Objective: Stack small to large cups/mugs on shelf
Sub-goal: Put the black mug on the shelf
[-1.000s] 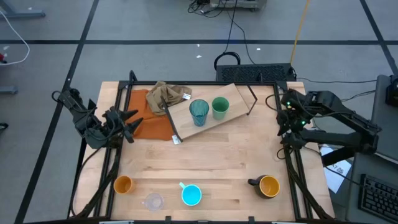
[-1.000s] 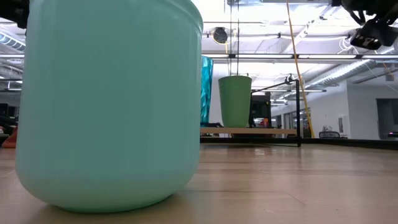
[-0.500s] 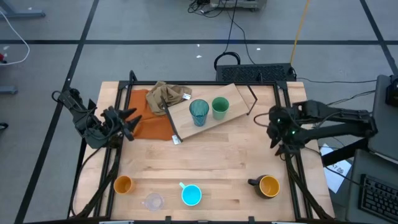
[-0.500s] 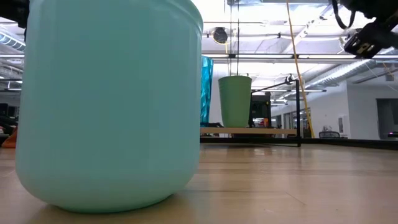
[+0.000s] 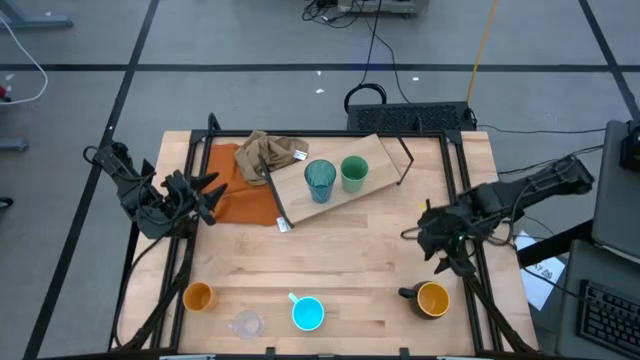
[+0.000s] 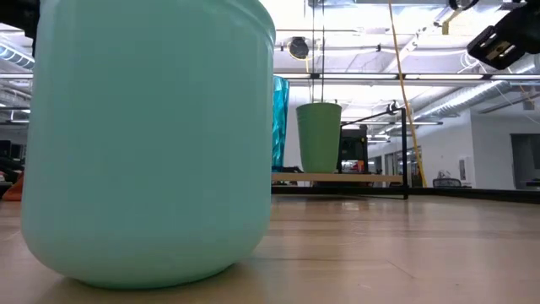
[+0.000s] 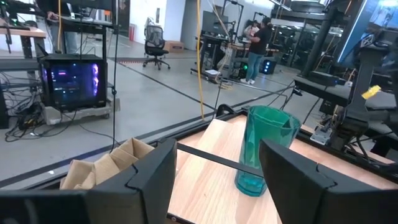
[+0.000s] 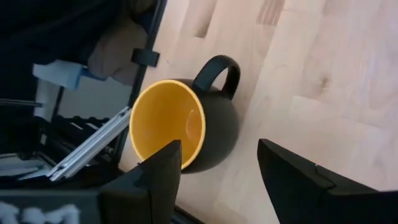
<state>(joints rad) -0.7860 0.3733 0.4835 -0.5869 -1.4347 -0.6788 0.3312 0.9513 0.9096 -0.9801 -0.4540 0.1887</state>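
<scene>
On the wooden shelf at the table's far middle stand the teal tumbler and the green cup. Along the near edge sit the orange cup, clear glass, light-blue mug and black mug. My right gripper hangs open over the table's right side, above and beyond the black mug, slanting down toward it. My left gripper waits open at the left edge, pointing level at the tumbler.
An orange cloth and a crumpled tan cloth lie left of the shelf, close to my left gripper. Black frame rails run along the table's left and right edges. Bare wood lies between the shelf and the near row of cups.
My right gripper has swung from the table's far right toward the near edge and sunk a little, turning as it went, and now stands nearer the black mug. The cups have not moved.
</scene>
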